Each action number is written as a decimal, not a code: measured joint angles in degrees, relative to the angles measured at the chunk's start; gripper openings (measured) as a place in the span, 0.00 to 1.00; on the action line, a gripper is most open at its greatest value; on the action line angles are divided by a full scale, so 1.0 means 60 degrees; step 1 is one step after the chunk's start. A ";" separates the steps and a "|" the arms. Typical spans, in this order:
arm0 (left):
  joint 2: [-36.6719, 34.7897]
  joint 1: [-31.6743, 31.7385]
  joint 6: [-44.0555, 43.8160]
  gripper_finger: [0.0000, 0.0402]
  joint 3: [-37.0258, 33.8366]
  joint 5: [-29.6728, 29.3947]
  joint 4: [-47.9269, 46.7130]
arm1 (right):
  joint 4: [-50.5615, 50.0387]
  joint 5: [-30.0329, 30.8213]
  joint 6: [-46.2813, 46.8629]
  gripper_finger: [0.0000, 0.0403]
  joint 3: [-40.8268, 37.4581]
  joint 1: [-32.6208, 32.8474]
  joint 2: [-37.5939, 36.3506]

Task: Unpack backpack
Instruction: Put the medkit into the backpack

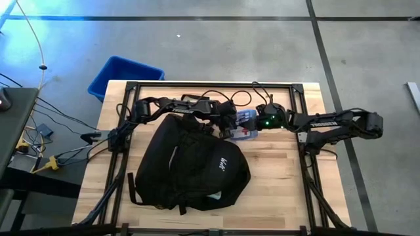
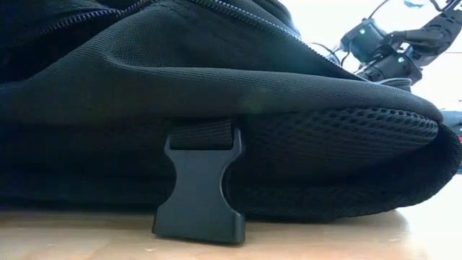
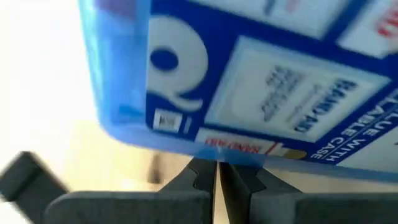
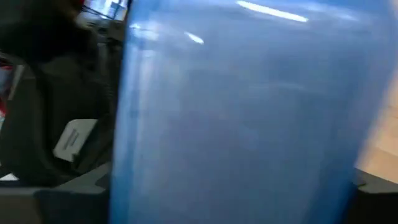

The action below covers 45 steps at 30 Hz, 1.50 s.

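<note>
The black backpack [image 1: 190, 164] lies flat on the wooden table, and in the low view it fills the picture [image 2: 216, 108] with a strap buckle [image 2: 198, 188] standing on the tabletop. Just past its far edge is a translucent blue box [image 1: 247, 124] with a blue, white and red label [image 3: 249, 74]. My left gripper [image 1: 230, 126] is shut at the box's left side, its fingertips [image 3: 205, 177] against the box's edge. My right gripper [image 1: 261, 123] is at the box's right side, and the box [image 4: 236, 124] fills its wrist view. My left gripper's shut fingertips meet the box's lower edge [image 3: 214, 160], beside the red strip of its label, slanting down from the table's left. Whether they pinch a rim there or only press against it, I cannot tell.
A blue plastic bin [image 1: 125, 75] stands off the table's far left corner. Cables [image 1: 230, 95] loop from both arms near the far edge. A black frame [image 1: 305, 98] runs round the tabletop. Bare wood [image 1: 275, 177] shows to the right of the backpack.
</note>
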 joint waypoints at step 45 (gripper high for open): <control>-0.1155 -0.7438 -0.2746 0.62 0.0195 -0.6277 -0.2787 | -0.3757 0.5943 -0.1787 0.39 -0.0072 0.7673 -0.6929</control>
